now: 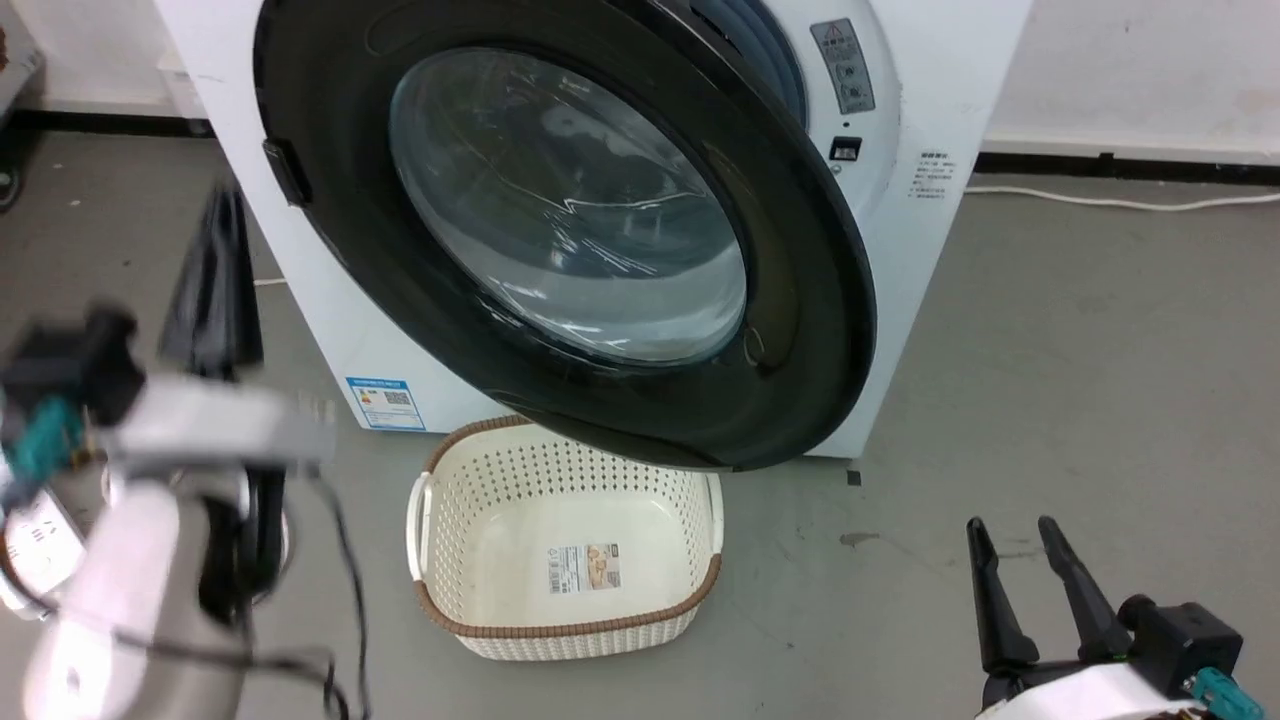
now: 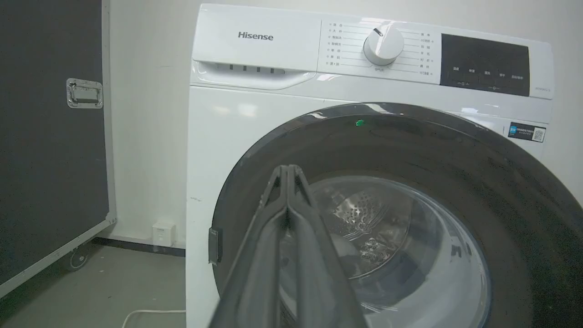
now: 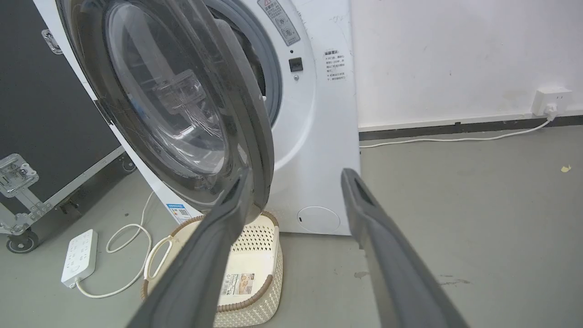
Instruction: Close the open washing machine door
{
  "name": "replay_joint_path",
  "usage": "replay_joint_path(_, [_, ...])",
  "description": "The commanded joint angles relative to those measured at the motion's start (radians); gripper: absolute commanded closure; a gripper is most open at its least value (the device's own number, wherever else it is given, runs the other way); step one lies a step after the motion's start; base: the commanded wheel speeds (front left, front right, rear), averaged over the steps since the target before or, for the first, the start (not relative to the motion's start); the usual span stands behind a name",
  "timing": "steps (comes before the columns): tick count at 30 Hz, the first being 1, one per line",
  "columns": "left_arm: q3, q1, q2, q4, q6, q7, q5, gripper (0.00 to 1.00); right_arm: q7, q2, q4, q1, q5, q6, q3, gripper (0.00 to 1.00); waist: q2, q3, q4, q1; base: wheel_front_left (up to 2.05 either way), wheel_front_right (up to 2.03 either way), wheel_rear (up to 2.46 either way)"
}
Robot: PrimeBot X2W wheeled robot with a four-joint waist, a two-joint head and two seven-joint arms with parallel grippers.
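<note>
The white washing machine (image 1: pixel 940 120) (image 2: pixel 255 36) (image 3: pixel 319 136) stands against the wall. Its round black washing machine door (image 1: pixel 600 230) (image 2: pixel 410 150) (image 3: pixel 168 91), with a bulging glass window, hangs partly open. It is hinged at its left, and its right edge stands off the front, with grey gasket showing behind it. My left gripper (image 1: pixel 222 200) (image 2: pixel 288 171) is shut and empty, raised left of the machine with its fingers pointing toward the door's left part. Low at the right, my right gripper (image 1: pixel 1012 530) (image 3: pixel 296 175) is open above the floor, apart from the door.
A cream perforated basket (image 1: pixel 560 530) (image 3: pixel 255 273) sits on the floor under the door. A black wheeled case (image 2: pixel 50 136) (image 3: pixel 45 114) stands left of the machine. A white power strip (image 3: pixel 79 257) and cable lie by it. Grey floor (image 1: pixel 1100 350) stretches right.
</note>
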Motion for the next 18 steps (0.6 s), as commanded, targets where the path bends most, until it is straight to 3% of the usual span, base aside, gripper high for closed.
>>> replay_joint_path(1, [0.011, 0.040, -0.008, -0.010, -0.009, -0.004, 0.013, 1.00, -0.005, 0.000, 0.003, 0.015, -0.006, -0.001, 0.002, 0.00, -0.0001, -0.006, 0.003, 0.0001, 0.00, 0.00, 0.00])
replay_joint_path(7, [0.012, 0.233, -0.012, 0.019, -0.051, -0.004, 0.054, 1.00, -0.005, 0.000, 0.008, 0.028, -0.003, -0.001, 0.017, 0.00, -0.0001, -0.021, 0.001, 0.0001, 0.00, 0.00, 0.00])
replay_joint_path(18, [-0.036, 0.375, -0.021, 0.048, -0.040, 0.020, 0.054, 1.00, -0.005, 0.000, 0.015, 0.041, -0.013, -0.001, 0.035, 0.00, -0.0001, -0.037, -0.012, 0.0001, 0.00, 0.00, 0.00])
